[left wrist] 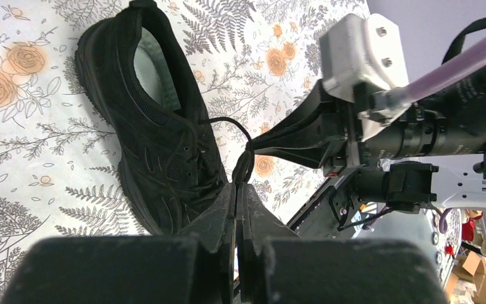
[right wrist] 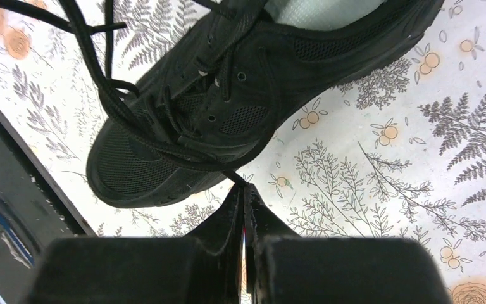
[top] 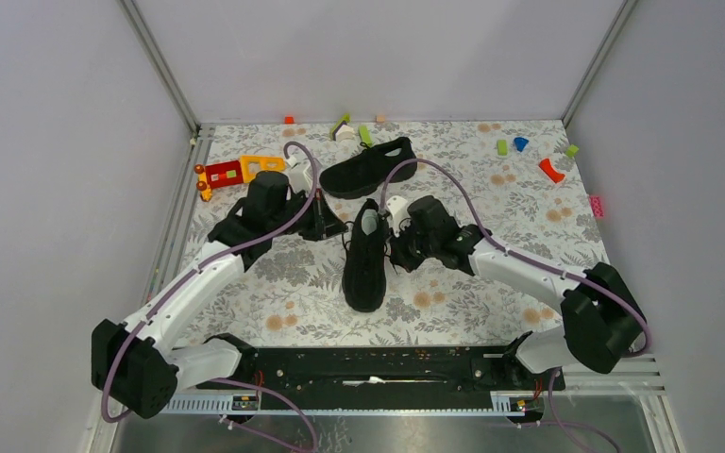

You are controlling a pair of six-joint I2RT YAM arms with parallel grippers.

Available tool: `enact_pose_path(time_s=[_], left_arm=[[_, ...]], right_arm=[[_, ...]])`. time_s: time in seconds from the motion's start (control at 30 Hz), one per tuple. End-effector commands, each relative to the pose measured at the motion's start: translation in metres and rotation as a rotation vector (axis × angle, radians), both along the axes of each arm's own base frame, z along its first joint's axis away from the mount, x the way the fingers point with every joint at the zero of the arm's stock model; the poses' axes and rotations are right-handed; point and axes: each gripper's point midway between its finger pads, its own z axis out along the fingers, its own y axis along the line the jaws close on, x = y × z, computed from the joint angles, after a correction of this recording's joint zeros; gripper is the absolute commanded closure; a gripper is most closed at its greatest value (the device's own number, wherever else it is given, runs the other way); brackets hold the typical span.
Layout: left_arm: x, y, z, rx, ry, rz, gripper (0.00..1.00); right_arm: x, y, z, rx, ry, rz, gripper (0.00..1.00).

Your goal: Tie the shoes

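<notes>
On the table (top: 245, 311), covered in a cloth printed with ferns and flowers, two black shoes are seen; the near shoe (top: 365, 269) is stood on its sole about midway between the two arms, its toe turned toward the arm bases and its pale insole shown at the far end; the far shoe (top: 370, 168) is set slantwise just behind it, closer to the back wall, and is not touched by either arm.

The left gripper (left wrist: 237, 193) is reached in from the left side of the near shoe; its jaws are pressed together, and a thin black strand of the lace (right wrist: 111, 95) is pinched at their tips, drawn out from the eyelets in a loose curve. The right gripper (right wrist: 243, 190) is brought in from the right side of the same shoe; its jaws are likewise closed, with another strand of the lace caught at the very tip and led up across the shoe's side. In the left wrist view the two sets of tips are seen very near each other beside the shoe, the right one above the left.

A red and yellow toy (top: 231, 173) is placed by the left edge of the table; small coloured blocks (top: 549, 170) are scattered along the far side.
</notes>
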Motion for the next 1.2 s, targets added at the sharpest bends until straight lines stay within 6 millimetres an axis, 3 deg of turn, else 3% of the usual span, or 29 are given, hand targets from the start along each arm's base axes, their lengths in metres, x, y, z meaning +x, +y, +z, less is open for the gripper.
enact_pose_path(time_s=[0.0, 0.17, 0.37, 0.77, 0.9, 1.03, 1.17], left_arm=[[0.009, 0.008, 0.033, -0.023, -0.08, 0.047, 1.0], [0.013, 0.025, 0.034, 0.001, -0.083, 0.109, 1.0], [0.015, 0.051, 0.019, 0.045, -0.051, 0.197, 1.0], [0.034, 0.155, -0.033, -0.001, 0.12, 0.577, 1.0], [0.031, 0.164, -0.047, -0.051, 0.159, 0.596, 1.0], [0.032, 0.171, -0.05, -0.074, 0.161, 0.629, 1.0], [0.031, 0.169, -0.05, -0.078, 0.156, 0.612, 1.0]], right_arm=[[0.007, 0.004, 0.025, 0.08, -0.043, -0.043, 1.0], [0.025, -0.019, 0.031, 0.08, -0.049, -0.207, 1.0], [0.057, -0.078, 0.029, 0.007, -0.005, -0.574, 1.0], [0.067, -0.17, 0.01, -0.056, 0.035, -0.996, 1.0], [0.064, -0.198, 0.01, -0.07, 0.0, -1.123, 1.0], [0.054, -0.246, 0.009, -0.113, -0.044, -1.361, 1.0], [0.044, -0.282, 0.008, -0.098, -0.066, -1.549, 1.0]])
